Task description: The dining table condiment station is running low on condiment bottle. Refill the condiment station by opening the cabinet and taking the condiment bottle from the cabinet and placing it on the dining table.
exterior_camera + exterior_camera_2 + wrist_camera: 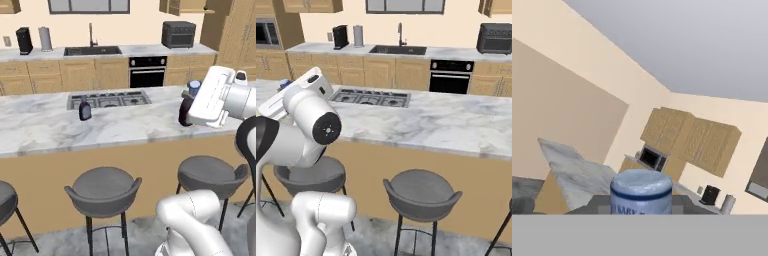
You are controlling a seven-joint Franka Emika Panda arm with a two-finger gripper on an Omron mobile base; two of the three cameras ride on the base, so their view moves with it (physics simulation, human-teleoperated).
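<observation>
The condiment bottle (pixel 186 111), dark brown with a blue cap (pixel 194 87), is held tilted at the right end of the dining table (pixel 40 130). Its base is at or just above the marble; I cannot tell which. My gripper (pixel 192 102) is shut on it, and the white hand covers most of the fingers. The hand view looks over the blue cap (pixel 641 192) from close up. In the right base view the cap (pixel 286 84) peeks out behind the hand at the far left. The cabinet (pixel 192 5) is at the top right, one door seemingly swung open.
A second small dark bottle (pixel 85 110) stands on the marble by the cooktop (pixel 109 99). Grey stools (pixel 102 190) line the near side of the table. Behind are the sink (pixel 92 50), the oven (pixel 147 72) and a dark toaster oven (pixel 178 34).
</observation>
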